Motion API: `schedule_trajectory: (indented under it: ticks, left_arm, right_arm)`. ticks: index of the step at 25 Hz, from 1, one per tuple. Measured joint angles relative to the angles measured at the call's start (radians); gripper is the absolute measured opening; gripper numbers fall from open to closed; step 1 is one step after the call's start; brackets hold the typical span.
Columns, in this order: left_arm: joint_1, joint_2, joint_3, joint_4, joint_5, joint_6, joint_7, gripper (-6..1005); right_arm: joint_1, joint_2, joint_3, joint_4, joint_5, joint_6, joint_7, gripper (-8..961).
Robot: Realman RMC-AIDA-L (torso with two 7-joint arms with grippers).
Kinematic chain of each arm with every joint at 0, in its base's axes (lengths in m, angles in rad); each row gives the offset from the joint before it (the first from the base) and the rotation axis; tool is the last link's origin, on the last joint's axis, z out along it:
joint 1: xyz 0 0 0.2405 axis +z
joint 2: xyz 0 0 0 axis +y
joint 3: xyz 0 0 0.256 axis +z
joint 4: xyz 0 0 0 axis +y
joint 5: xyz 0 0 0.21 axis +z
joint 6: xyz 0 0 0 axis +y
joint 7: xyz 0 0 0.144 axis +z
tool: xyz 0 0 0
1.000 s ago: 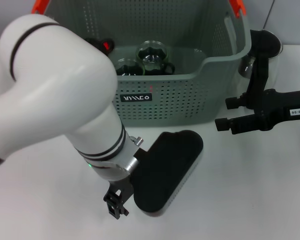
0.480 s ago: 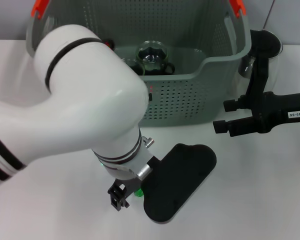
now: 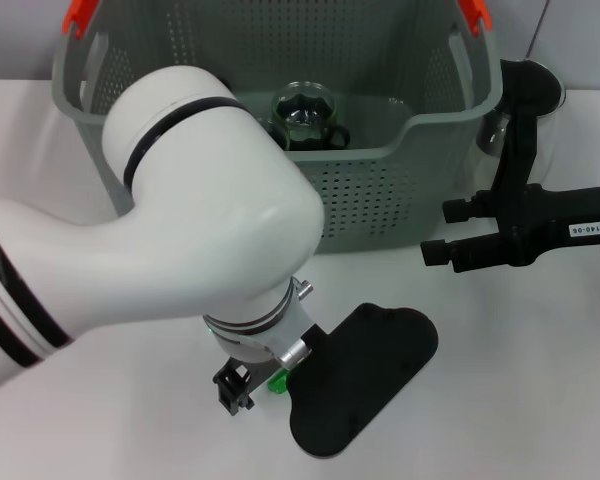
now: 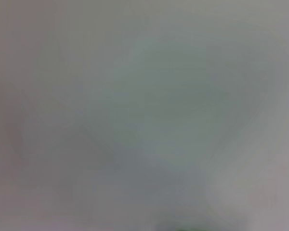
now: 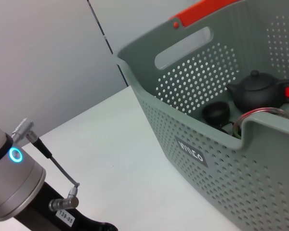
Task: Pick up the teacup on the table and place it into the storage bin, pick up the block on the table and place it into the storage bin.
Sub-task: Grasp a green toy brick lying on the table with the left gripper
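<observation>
Left gripper [image 3: 236, 388] presses down at the white table [image 3: 500, 380], fingers hidden, grip unreadable; small green block [image 3: 278, 381] touching beside it, near the black pad's [image 3: 365, 375] edge. Grey-green perforated storage bin [image 3: 380, 195] sits behind. Right gripper [image 3: 455, 232], open and empty, hovers beside the bin's right wall.

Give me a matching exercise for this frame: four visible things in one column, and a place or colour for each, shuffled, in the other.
Things:
1. storage bin
2. black teapot
3. small green object
4. right gripper

Places or colours:
A. on the table beside the left arm's wrist
B. grey-green, perforated, with orange-red corner tabs
C. outside the bin, near its right end
D. inside the bin

Pairs: 1-B, 2-D, 3-A, 4-C
</observation>
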Motion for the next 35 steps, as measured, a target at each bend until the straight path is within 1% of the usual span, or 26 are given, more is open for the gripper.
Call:
schedule_trajectory:
  ticks: [6,12,20,35]
  left_arm:
    - [-0.009,0.000,0.021,-0.007,0.002,-0.006,0.000,837]
    - [-0.019,0.000,0.042,-0.013,0.008,-0.006,0.000,728]
    - [-0.036,-0.003,0.058,-0.020,0.008,-0.008,-0.002,659]
    - [-0.079,-0.003,0.114,-0.066,0.007,-0.031,-0.027,663]
  right_arm:
    - [-0.003,0.001,0.000,0.000,0.009,0.001,0.000,945]
    - [-0.009,0.000,0.000,0.000,0.024,0.002,-0.002,945]
    - [-0.011,0.000,0.000,0.000,0.024,0.002,-0.009,944]
    - [-0.016,0.000,0.000,0.000,0.025,0.013,-0.017,944]
